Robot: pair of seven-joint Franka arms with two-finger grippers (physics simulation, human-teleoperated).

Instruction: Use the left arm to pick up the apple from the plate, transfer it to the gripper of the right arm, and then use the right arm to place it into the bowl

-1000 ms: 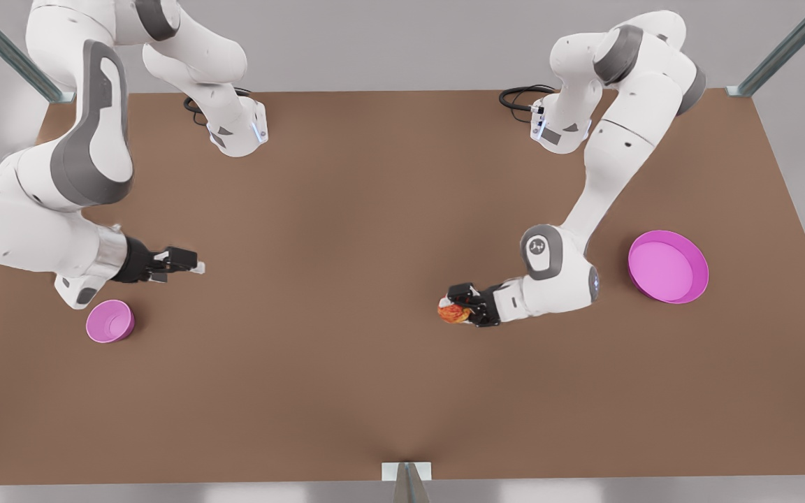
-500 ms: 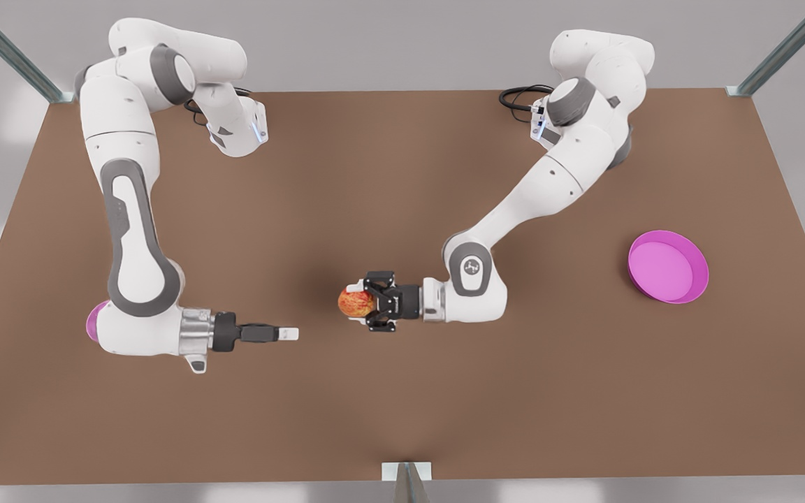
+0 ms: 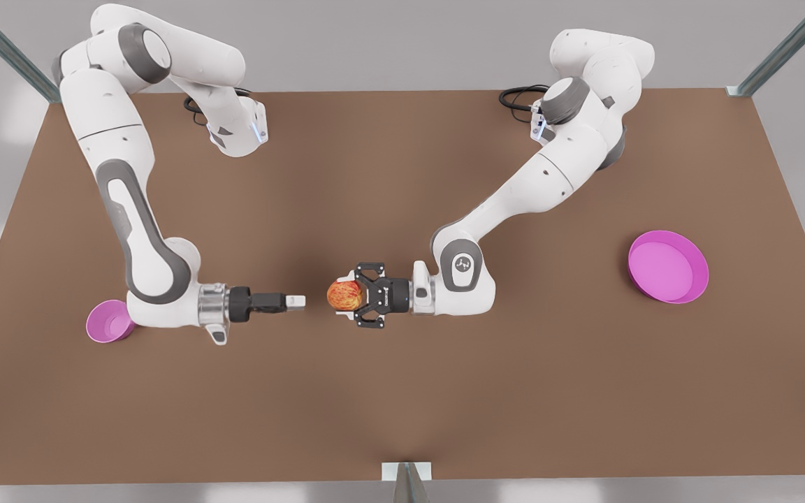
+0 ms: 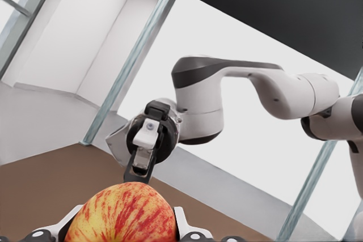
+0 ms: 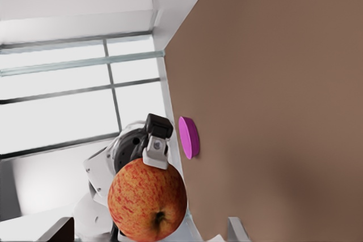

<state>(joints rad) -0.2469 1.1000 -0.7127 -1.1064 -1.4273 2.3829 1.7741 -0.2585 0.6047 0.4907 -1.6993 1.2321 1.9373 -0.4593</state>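
Apple [image 3: 345, 295] is hanging in mid-air over the middle of the brown table [image 3: 402, 391], clamped between the fingers of the left gripper [image 3: 344, 297], which belongs to the arm reaching in from the front view's right. From that arm's wrist camera you can see the red-and-yellow streaked apple [image 4: 126, 215] bulging up between the pads, so the grip looks solid enough.

Facing it is the right gripper [image 3: 298, 301], the one with the shiny silver band, pointed straight at the fruit and just beside it, with a small gap between them. Honestly can't tell whether its fingers are spread or closed; they're edge-on from the front and look like one narrow bar.

Pink bowl [image 3: 107, 322] sits behind the right arm's elbow at the front view's left, partly hidden. The magenta plate [image 3: 668, 266] is bare, well apart on the other side.

My worry: if those right fingers aren't spread wide enough, they'll just poke the apple and shove it out of the left grip. And if the left one lets go before the other has a real pinch, the thing drops and rolls off across the table.
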